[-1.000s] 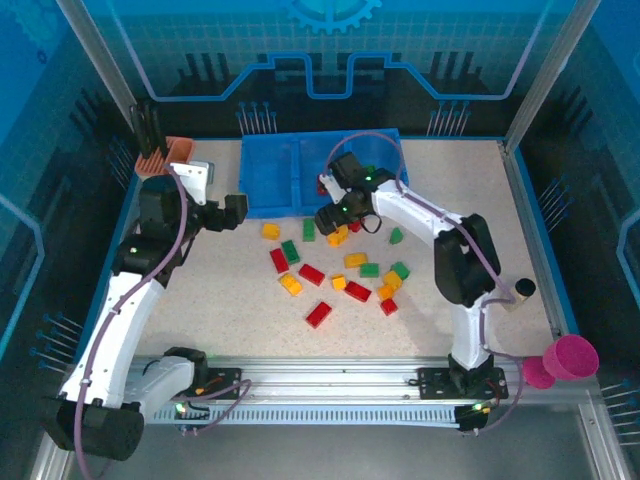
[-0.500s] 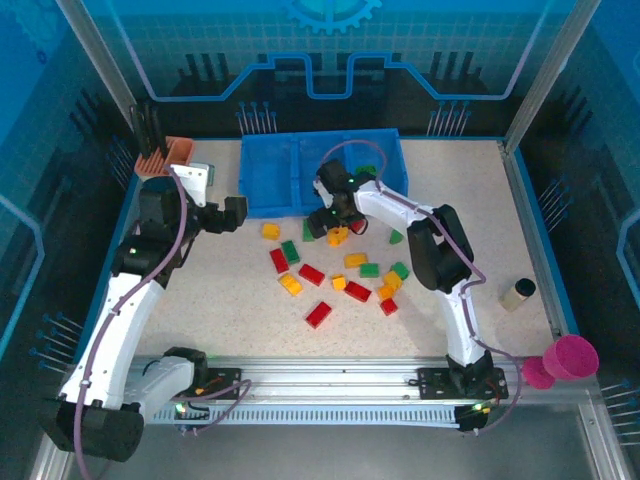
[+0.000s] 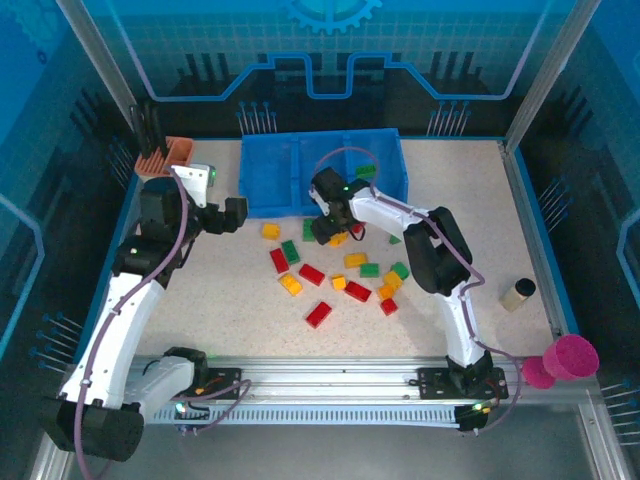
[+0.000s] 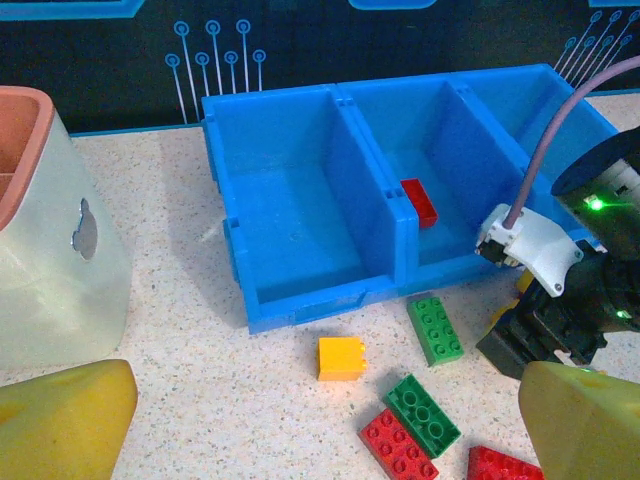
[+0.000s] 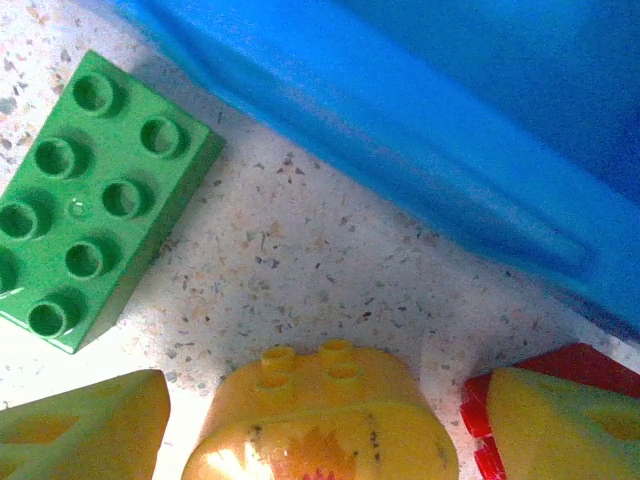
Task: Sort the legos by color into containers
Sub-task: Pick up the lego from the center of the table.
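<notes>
The speckled table point(image 3: 200, 300) carries the blue tray point(image 3: 275, 180) at its far side. The tray's 3 containers sit side by side with their open tops up, so bricks can be dropped straight in. The middle container point(image 4: 440, 140) has 1 red brick point(image 4: 419, 201) in it. The left container point(image 4: 290, 200) looks bare, and from above a green piece point(image 3: 365, 170) shows in the right one. Most of the legos point(image 3: 320, 275) lie loose on the table near the tray, so I judge the sort barely begun.

The right gripper point(image 3: 326, 230) is down at table level just in front of the tray's near wall, set low to take a brick. Its fingers point(image 5: 85, 430) stand on either side of a yellow brick point(image 5: 322, 425) with a gap at each side, so it grips nothing yet. 1 finger overlaps a second red brick point(image 5: 478, 405), which closing may nudge. A green brick point(image 5: 95, 195) lies just to the left.

The left gripper point(image 3: 234, 213) hovers left of the tray with its fingers spread wide and empty, probably parked out of the right arm's way.
</notes>
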Controlling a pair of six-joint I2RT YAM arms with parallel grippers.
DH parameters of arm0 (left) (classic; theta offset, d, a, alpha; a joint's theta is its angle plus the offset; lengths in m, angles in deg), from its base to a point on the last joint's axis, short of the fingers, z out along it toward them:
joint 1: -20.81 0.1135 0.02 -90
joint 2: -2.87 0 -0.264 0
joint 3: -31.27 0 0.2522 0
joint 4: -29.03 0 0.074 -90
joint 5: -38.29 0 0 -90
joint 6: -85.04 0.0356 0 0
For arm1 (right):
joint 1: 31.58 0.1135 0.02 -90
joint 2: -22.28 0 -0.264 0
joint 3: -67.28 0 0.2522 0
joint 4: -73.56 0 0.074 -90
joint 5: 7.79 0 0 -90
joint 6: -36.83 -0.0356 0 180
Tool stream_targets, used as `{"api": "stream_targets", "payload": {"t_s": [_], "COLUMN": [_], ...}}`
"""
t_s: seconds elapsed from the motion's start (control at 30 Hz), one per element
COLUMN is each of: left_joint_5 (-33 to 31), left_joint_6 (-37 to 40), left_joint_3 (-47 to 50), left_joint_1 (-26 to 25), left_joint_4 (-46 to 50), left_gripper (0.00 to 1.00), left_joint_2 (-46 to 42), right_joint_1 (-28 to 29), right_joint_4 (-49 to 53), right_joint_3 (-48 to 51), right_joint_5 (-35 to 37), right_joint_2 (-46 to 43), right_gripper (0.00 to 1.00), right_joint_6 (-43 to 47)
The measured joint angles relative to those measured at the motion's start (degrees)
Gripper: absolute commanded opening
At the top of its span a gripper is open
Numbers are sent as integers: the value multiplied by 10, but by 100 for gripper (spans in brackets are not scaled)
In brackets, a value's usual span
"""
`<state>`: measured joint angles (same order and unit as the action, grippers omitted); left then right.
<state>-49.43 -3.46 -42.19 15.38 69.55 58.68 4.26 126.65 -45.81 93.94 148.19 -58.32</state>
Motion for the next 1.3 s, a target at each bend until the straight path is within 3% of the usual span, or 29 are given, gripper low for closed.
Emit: {"api": "stream_targets", "payload": {"t_s": [0.63, 1.07, 1.3], "left_joint_5": [-6, -10, -10], "left_joint_6": [0, 0, 2], "left_joint_3": [12, 20, 29], "left_joint_1": [0, 0, 0], "left_joint_4": [0, -1, -2], "left_gripper": [99, 99, 99], "left_joint_2": [-4, -14, -16], "right_joint_1": [17, 20, 22], "right_joint_4": [19, 26, 41], "right_joint_3": [18, -5, -4], "right_joint_5": [2, 1, -4], "right_joint_2": [7, 19, -14], "right_gripper": [76, 48, 47], "right_joint_6": [10, 13, 14]}}
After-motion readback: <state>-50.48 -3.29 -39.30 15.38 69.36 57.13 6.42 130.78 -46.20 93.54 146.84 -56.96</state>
